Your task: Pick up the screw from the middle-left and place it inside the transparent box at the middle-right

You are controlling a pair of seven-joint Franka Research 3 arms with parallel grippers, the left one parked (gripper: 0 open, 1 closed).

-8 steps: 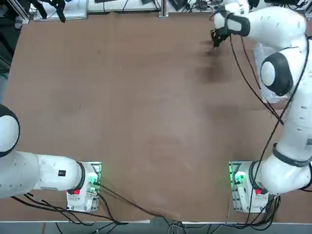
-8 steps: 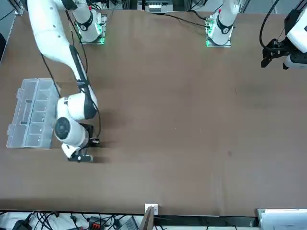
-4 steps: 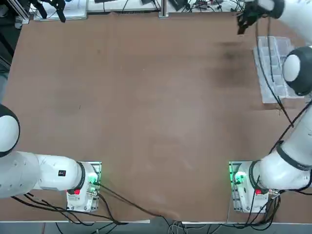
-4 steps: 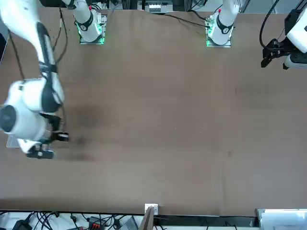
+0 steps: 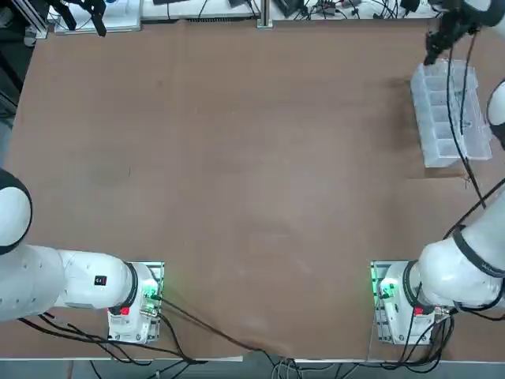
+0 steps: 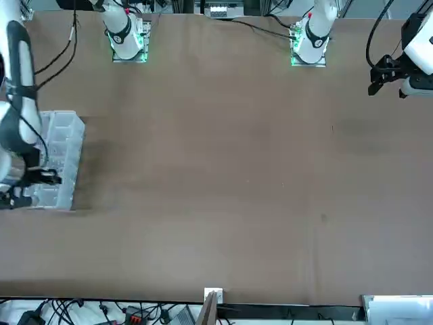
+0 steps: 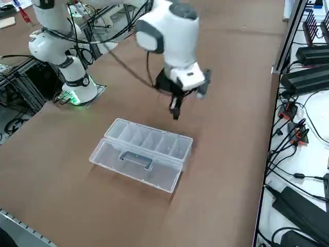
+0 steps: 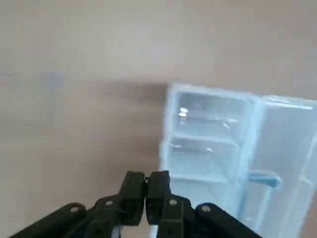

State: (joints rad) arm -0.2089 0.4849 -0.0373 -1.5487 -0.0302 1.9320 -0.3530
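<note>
My right gripper (image 5: pixel 431 57) hangs shut just beyond the far end of the transparent box (image 5: pixel 448 118), well above the table. In the wrist view the two fingertips (image 8: pixel 158 184) are pressed together beside the box's end compartment (image 8: pixel 210 116). I cannot make out the screw between them. The side view shows the gripper (image 7: pixel 176 114) pointing down behind the box (image 7: pixel 149 146), whose lid lies open. A thin dark mark (image 5: pixel 130 172) lies on the middle-left of the table; I cannot tell if it is the screw.
The box (image 6: pixel 64 156) lies near the table's right edge, seen from the robot, with the gripper (image 6: pixel 49 180) over its far end. Cables and equipment run along the far edge (image 5: pixel 260 16). The arm bases (image 5: pixel 394 304) stand at the near edge.
The right arm has swung right along the table's far side, from near the middle to the far end of the box. The gripper stayed shut throughout.
</note>
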